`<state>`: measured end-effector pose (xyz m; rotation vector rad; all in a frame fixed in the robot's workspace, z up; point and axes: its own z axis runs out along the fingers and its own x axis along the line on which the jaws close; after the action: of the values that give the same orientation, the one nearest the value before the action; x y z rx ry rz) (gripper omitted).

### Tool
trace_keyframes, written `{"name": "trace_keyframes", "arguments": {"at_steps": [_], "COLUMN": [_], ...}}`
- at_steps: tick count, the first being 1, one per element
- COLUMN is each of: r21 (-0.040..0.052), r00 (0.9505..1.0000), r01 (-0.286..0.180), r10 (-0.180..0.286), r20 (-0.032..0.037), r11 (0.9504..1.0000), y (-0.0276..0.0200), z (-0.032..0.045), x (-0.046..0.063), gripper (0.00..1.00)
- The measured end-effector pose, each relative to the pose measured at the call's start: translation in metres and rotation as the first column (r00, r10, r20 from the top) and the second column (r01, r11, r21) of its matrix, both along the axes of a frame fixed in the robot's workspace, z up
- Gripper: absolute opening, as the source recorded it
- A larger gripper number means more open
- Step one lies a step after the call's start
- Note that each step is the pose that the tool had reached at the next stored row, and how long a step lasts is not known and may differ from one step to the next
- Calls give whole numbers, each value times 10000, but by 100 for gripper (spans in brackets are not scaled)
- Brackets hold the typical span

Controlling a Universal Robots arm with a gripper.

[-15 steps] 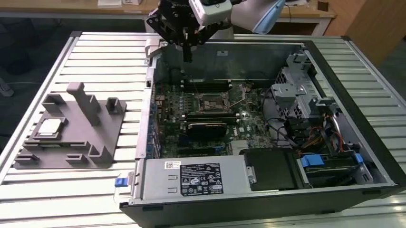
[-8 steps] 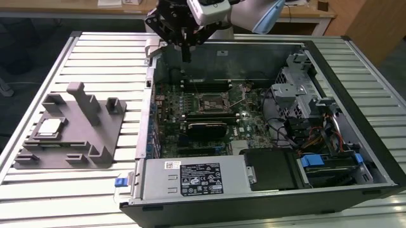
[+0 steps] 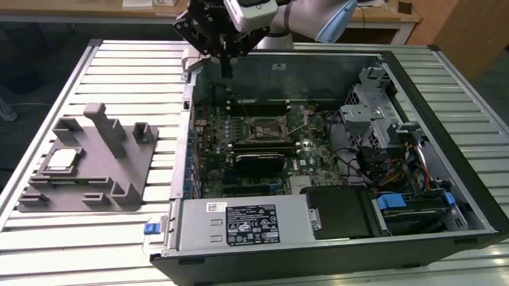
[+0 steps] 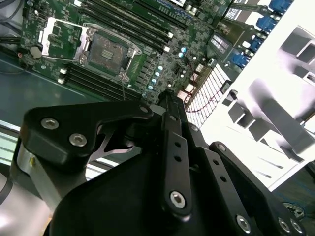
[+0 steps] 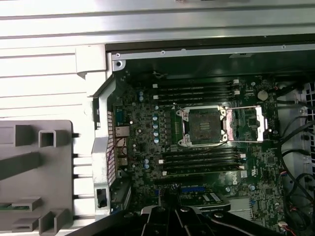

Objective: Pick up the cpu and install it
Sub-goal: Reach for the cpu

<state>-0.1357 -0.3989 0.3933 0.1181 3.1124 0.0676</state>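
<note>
CPU (image 3: 64, 158) is lying flat on the grey fixture tray (image 3: 87, 182), silver top facing up, on the part of the tray nearest the exterior view's left edge. Tray is sitting on the slatted metal table (image 3: 119, 71), just beside the open PC case (image 3: 318, 68), on the exterior view's left of it.

Gripper (image 3: 227, 74) is hanging over the case's far corner on the exterior view's left. It's well apart from the CPU and pointing down toward the mobo (image 3: 214, 149). Its fingers are pressing together w/ no gap btwn them and are holding nothing. In the second wrist view the gripper (image 4: 167, 96) is showing as one narrow black tip over the mobo (image 4: 162, 44). In the first wrist view the gripper (image 5: 170, 210) is hovering over the board's edge, w/ the tray (image 5: 34, 167) lying outside the case wall.

CPU socket (image 3: 266, 128) is sitting near the mobo's middle w/ RAM slots on two sides. In both wrist views the socket (image 5: 204, 125) (image 4: 106, 49) is standing open, contacts showing, w/ its metal load plate (image 5: 248, 123) (image 4: 59, 34) flipped back beside it. PSU (image 3: 238, 223) is lying along the case's near edge.
</note>
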Motion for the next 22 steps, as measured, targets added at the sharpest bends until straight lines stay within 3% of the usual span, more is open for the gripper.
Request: {"name": "trace_keyframes", "arguments": {"at_steps": [22], "r21": [0], "r00": [10000], "r01": [1], "r10": [-1], "r20": [3], "r11": [10000], "y": [12], "z": [-14], "x": [-375], "gripper": [11]}}
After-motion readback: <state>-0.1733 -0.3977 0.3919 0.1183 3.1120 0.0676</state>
